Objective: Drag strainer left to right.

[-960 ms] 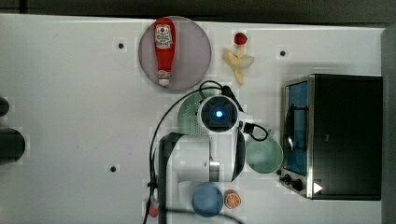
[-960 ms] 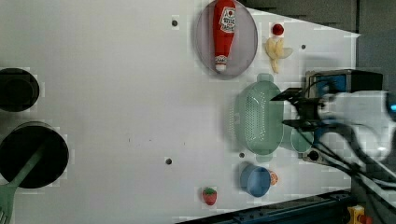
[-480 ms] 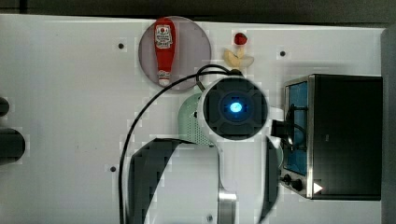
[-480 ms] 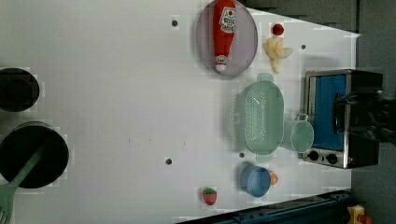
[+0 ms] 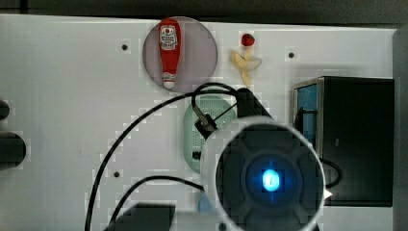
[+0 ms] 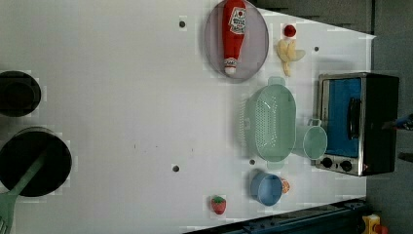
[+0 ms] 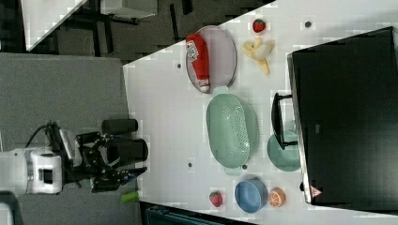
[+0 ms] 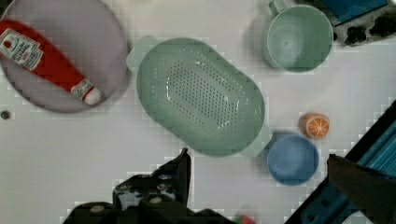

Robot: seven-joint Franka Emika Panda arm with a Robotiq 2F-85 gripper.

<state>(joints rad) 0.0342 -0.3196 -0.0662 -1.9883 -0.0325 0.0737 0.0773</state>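
Black robot pincer (image 8: 257,155) up high over the white table (image 6: 122,97), fingers (image 8: 183,163) spread wide, holding nothing.

Right below it, a bit ahead in the wrist view: the pale mint-green plastic oval strainer with lots of little holes (image 8: 201,95). Sits flat on the table, open side up, a small tab handle at each end. Not touched yet.

Long way of the strainer: from the round grey plate (image 8: 70,95) at one end to the small round blue bowl (image 8: 292,158) at the other. In the left view, runs up and down the picture. Pincer fingers set roughly along that long way, so probably needs a turn or a move over to one long rim before coming down.

Just beside the strainer, on the left view's right: the smooth mint-green round mug (image 8: 299,37). Very close, maybe touching. Could get bumped by a push that way. Lots of bare table on the left view's left.

Next to the blue bowl: a little orange toy fruit (image 8: 314,126).

On the plate: a red ketchup bottle (image 8: 44,56), lying down.

Farther off, past the mug: the silver and blue toaster oven (image 6: 358,122).
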